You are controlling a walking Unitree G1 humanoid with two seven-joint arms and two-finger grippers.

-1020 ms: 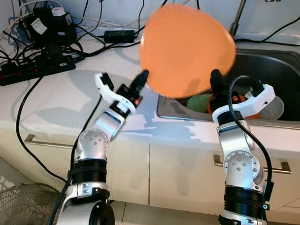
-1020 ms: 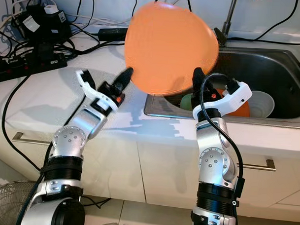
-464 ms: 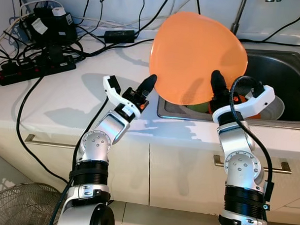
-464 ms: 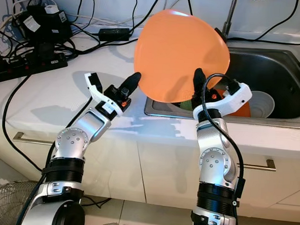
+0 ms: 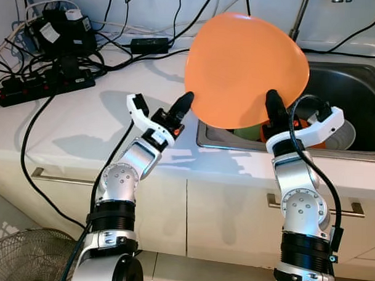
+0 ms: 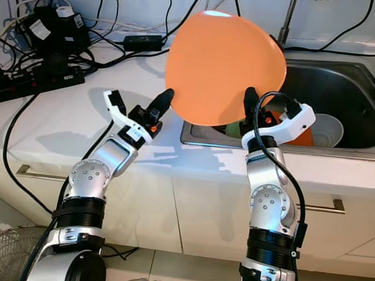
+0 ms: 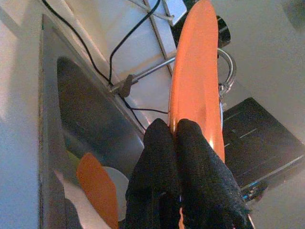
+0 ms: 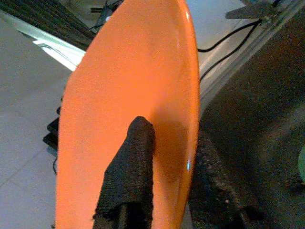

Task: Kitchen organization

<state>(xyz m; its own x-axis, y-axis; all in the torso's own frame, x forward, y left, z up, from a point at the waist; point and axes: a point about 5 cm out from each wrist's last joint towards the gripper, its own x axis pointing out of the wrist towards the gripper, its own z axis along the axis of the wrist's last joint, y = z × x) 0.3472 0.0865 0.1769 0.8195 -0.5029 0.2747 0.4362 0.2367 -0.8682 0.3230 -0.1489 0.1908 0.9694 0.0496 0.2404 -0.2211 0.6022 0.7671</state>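
While both arms reach forward over the front edge of the table [image 5: 83, 137], an orange plate [image 5: 246, 70] is held up in the air, tilted, above the left rim of the sink [image 5: 356, 78]. Right gripper [image 5: 270, 105] is clamped on the plate's lower right edge; in the right wrist view one black finger [image 8: 129, 167] lies across the plate's face and the other sits behind the rim. Left gripper [image 5: 181, 106] meets the plate's lower left edge, and in the left wrist view its two fingers [image 7: 164, 157] pinch the thin orange rim between them. Down in the sink lie a green dish [image 5: 248, 128], a white bowl [image 5: 343, 135] and another orange piece [image 5: 311, 137] next to it. At the back left of the table sit a black power strip [image 5: 44, 86], a black adapter [image 5: 59, 28] and tangled cables [image 5: 123, 49]. Faucet [image 5: 297, 21] rises behind the plate.
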